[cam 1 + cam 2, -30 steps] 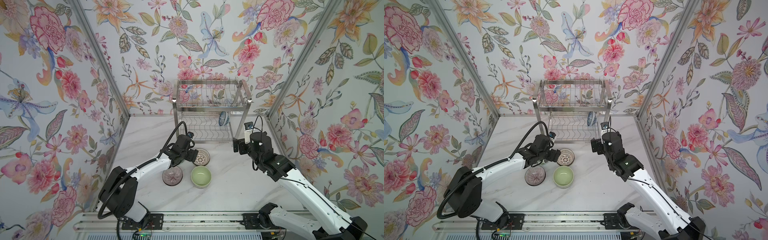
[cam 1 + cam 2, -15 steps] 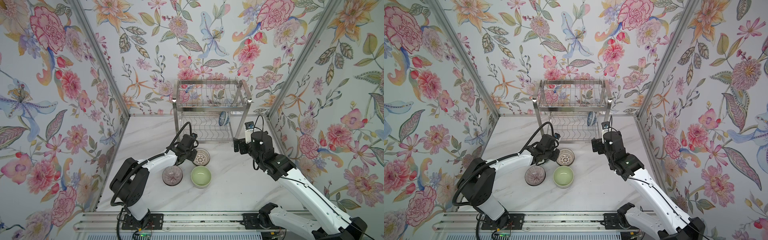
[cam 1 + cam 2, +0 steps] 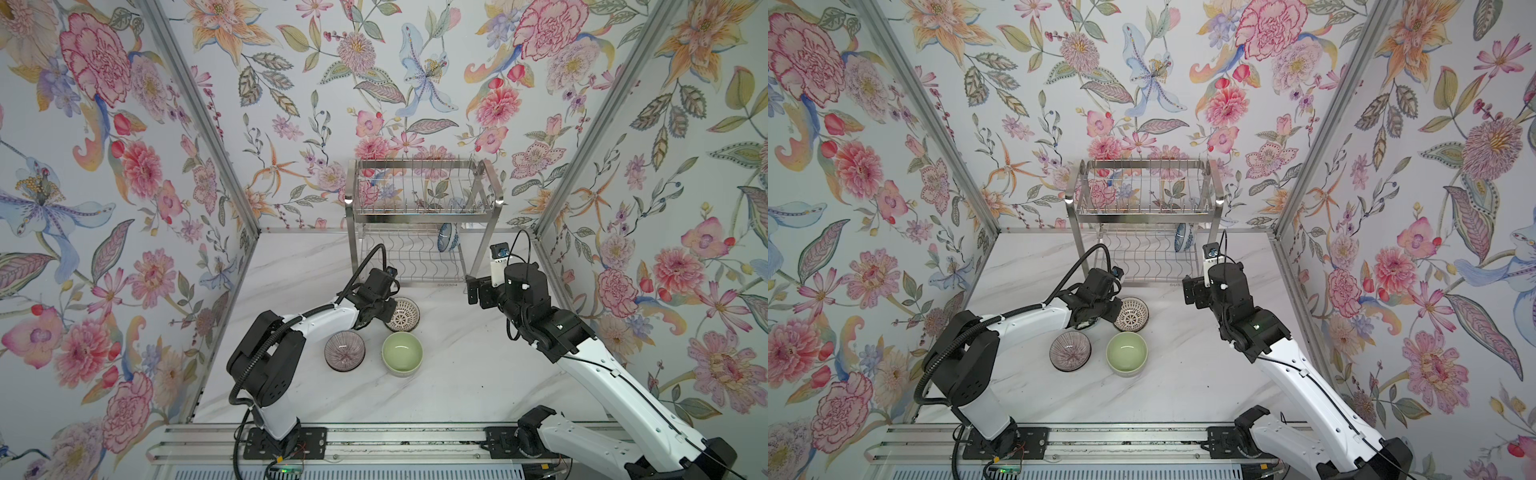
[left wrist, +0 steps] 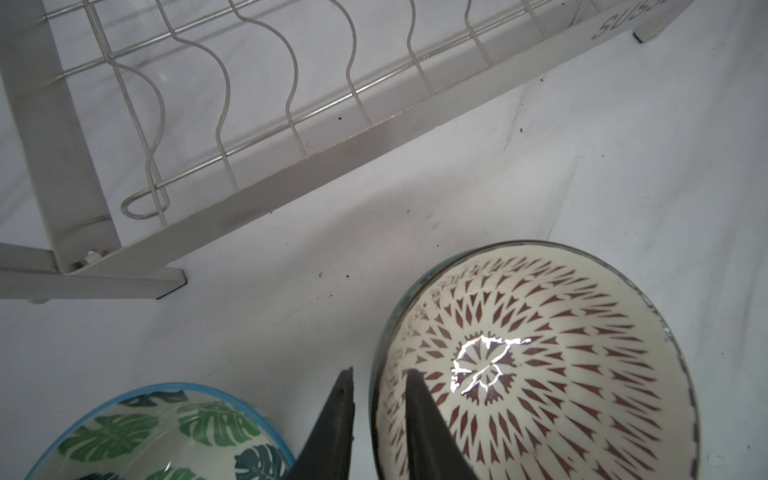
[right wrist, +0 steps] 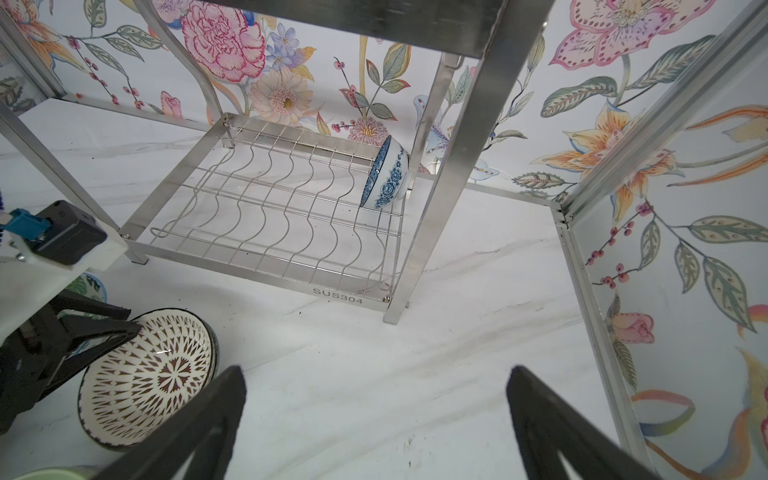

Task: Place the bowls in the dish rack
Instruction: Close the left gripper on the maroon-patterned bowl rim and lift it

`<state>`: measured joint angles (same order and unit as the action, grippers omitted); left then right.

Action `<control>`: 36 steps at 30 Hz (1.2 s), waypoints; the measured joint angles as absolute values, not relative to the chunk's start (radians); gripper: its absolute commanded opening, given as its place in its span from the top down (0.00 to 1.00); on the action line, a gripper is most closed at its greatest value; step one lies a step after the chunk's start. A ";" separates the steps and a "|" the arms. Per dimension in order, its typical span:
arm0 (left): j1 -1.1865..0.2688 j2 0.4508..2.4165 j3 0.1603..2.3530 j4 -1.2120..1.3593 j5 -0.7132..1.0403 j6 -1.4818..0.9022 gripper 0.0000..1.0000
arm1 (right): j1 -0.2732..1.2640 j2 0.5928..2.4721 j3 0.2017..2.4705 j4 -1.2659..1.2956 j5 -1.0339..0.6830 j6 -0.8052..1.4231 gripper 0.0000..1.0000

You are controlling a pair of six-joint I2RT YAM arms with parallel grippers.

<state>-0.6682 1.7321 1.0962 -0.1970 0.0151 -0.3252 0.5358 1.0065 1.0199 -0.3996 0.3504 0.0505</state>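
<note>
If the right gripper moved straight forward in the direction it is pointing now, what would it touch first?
Probably the bare table just before the dish rack, since the open right gripper tilts down toward it. If the line runs flatter than it looks, the rack's lower front bar comes first.

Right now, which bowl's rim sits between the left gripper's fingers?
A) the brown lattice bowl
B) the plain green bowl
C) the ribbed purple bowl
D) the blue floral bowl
A: in the left wrist view the left gripper has one finger inside and one outside the rim of the brown lattice bowl, and the right wrist view shows that bowl still flat on the table.
</note>
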 measured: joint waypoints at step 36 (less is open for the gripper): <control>-0.673 1.713 1.134 -0.227 -0.015 -0.286 0.64 | 0.535 1.000 1.020 -0.400 0.351 0.051 0.01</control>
<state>-0.6727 1.7130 1.1336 -0.2272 -0.0151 -0.2863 0.5350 1.0004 1.0199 -0.4000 0.3511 0.0505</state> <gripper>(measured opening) 0.324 0.992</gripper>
